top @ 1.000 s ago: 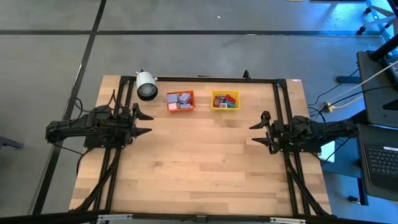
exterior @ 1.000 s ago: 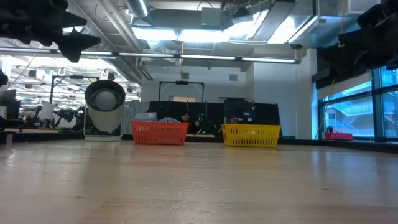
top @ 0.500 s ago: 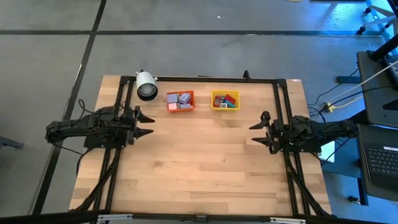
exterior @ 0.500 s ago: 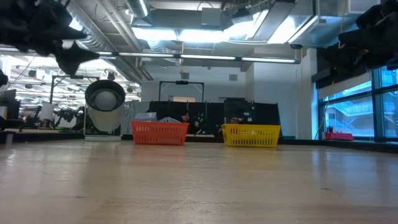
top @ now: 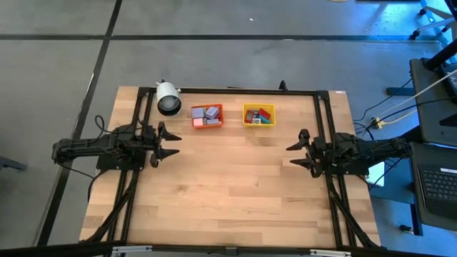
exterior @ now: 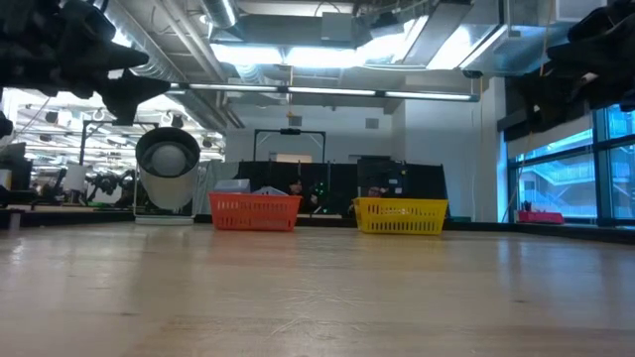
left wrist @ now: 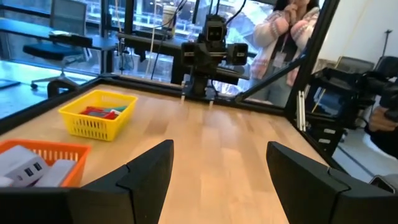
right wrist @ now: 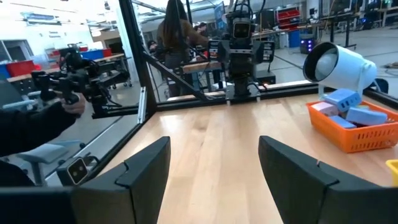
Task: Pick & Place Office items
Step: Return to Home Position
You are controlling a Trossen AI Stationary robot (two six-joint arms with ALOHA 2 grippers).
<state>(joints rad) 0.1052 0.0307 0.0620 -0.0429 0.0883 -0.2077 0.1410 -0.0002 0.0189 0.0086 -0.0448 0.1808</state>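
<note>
- Blocks (top: 209, 113) sit inside the orange bin (top: 207, 126) and the yellow bin (top: 245, 116), side by side near the table's (top: 228, 193) far edge.
- Left gripper (top: 170, 143) hovers over the table's left side, fingers spread wide, nothing between them.
- Right gripper (top: 293, 154) hangs opposite, over the right side, fingers apart too, empty.

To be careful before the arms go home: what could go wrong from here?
1. The left arm, jaws open, sits near the white cylindrical lamp; a wide swing could knock it.
2. Blocks stand above the rim of the orange bin; a bump could spill them.
</note>
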